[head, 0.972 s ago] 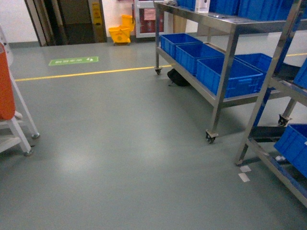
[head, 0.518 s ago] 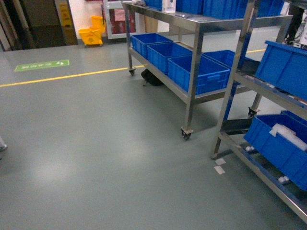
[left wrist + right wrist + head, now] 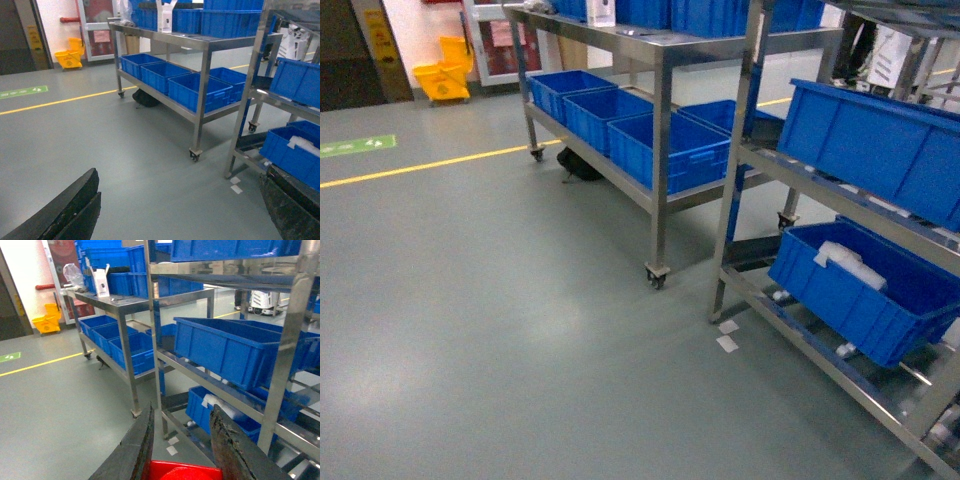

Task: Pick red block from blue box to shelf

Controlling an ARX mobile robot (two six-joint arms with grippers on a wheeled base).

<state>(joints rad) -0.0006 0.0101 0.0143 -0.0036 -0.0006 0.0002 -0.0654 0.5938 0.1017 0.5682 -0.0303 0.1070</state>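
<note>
The red block (image 3: 182,471) sits low between the fingers of my right gripper (image 3: 183,408), which is shut on it; only its top edge and round stud show. In front of that gripper rises the steel shelf (image 3: 287,340), several tiers high. The head view has the shelf (image 3: 740,160) at the right, and the left wrist view has the shelf (image 3: 250,85) at its right edge. My left gripper (image 3: 180,175) hangs open over bare floor with nothing in it. The blue box is out of view. Neither gripper shows in the head view.
Dark blue crates (image 3: 865,140) fill the shelf's tiers; the lower crate (image 3: 860,290) holds white packets. A wheeled steel trolley (image 3: 660,120) with more crates stands to the left of the shelf. White scraps (image 3: 727,337) lie on the grey floor by the shelf's foot. A yellow mop bucket (image 3: 442,78) is far back.
The head view has swung to the right: the trolley and shelf slid leftward, more of the shelf came into view, and the orange-and-white stand at the left has dropped out of sight.
</note>
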